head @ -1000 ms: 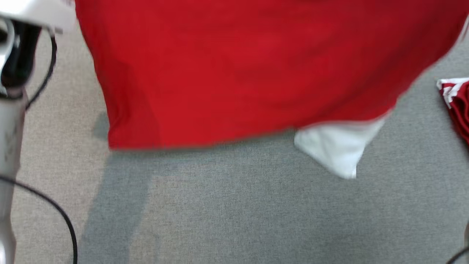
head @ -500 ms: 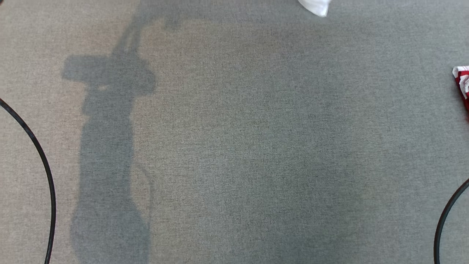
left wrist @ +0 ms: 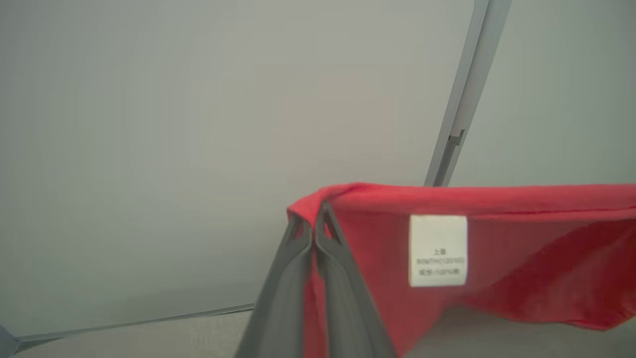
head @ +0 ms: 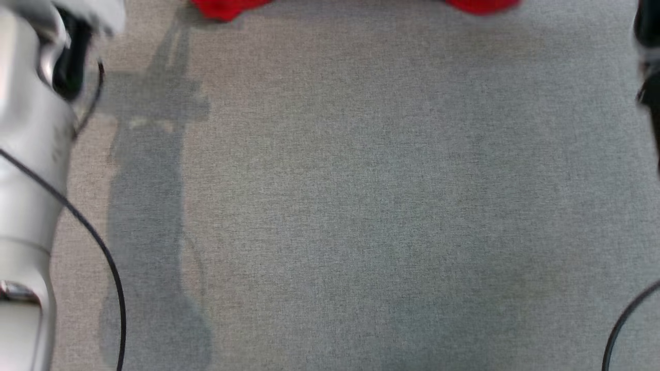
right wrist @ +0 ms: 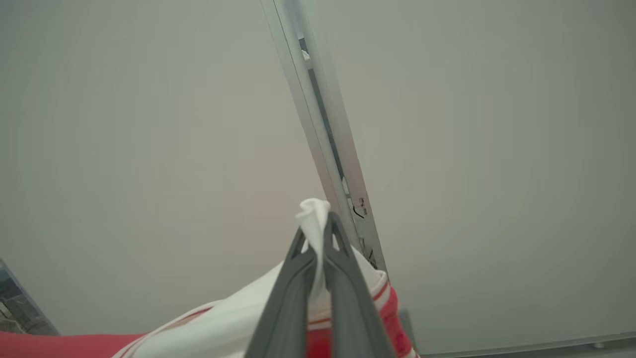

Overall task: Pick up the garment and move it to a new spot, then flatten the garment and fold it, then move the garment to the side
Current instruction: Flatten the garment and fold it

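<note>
Change: since a second ago the soft red fabric garment with white trim has gone from filling the upper half of the head view to two red edges at its top. The pale left forearm is back at the left edge.
Garment: stretched between both arms, seemingly hanging clear of the grey woven surface; its white sewn-in label faces the left wrist camera.
Handling: light and limp, likely to sag and swing; best taken at hem corners.
Left pincer: clenched on a red corner.
Right pincer: clenched on plain white cloth beyond the red-striped trim.
</note>
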Robot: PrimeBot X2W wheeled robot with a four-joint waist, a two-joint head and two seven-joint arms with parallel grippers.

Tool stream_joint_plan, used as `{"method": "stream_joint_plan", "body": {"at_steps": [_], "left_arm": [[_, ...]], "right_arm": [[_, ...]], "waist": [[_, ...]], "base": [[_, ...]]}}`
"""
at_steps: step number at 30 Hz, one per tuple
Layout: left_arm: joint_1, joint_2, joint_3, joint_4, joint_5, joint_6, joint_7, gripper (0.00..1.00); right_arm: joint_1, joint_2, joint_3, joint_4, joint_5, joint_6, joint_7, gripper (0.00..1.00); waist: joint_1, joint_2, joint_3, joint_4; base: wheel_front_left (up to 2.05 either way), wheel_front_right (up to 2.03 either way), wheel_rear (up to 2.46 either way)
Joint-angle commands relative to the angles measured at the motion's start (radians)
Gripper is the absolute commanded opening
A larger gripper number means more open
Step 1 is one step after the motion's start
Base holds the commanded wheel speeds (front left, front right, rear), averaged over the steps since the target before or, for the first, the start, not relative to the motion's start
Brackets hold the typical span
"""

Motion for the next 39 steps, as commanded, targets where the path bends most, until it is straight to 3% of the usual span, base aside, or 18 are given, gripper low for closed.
{"method": "stream_joint_plan", "body": {"at_steps": [1,9,15,18,26,32,39], "left_arm": [[0.040,0.019,-0.007,-0.007,-0.001,0.000,-0.009,0.00],[0.446,0.044,0.000,-0.186,-0.048,0.014,-0.053,0.00],[0.764,0.086,0.034,-0.404,-0.060,0.080,-0.055,0.00],[0.915,0.107,0.036,-0.524,-0.067,0.130,-0.040,0.00],[1.303,0.193,0.054,-0.939,-0.087,0.340,0.115,0.00],[1.468,0.236,0.048,-1.140,-0.097,0.442,0.225,0.00],[1.579,0.286,0.059,-1.277,-0.094,0.522,0.303,0.00]], "right_arm": [[0.058,-0.020,0.005,-0.021,0.028,0.000,-0.008,0.00],[0.562,-0.079,0.072,-0.278,0.202,0.000,-0.010,0.00],[0.904,-0.085,0.054,-0.412,0.266,0.000,-0.009,0.00],[1.039,-0.086,0.035,-0.468,0.273,0.000,0.009,0.00],[1.358,-0.054,-0.112,-0.657,0.196,0.000,0.158,0.00],[1.539,0.014,-0.216,-0.821,0.110,0.000,0.341,0.00],[1.668,0.103,-0.350,-0.971,0.035,0.000,0.512,0.00]], "waist": [[0.0000,0.0000,-0.010,0.007],[0.0000,0.0000,-0.091,0.016],[0.0000,0.0000,-0.158,0.010],[0.0000,0.0000,-0.194,0.003],[0.0000,0.0000,-0.273,-0.005],[0.0000,0.0000,-0.304,0.001],[0.0000,0.0000,-0.321,0.001]], "base": [[0.00,0.00,0.00],[0.00,0.00,0.00],[0.00,0.00,0.00],[0.00,0.00,0.00],[0.00,0.00,0.00],[0.00,0.00,0.00],[0.00,0.00,0.00]]}}
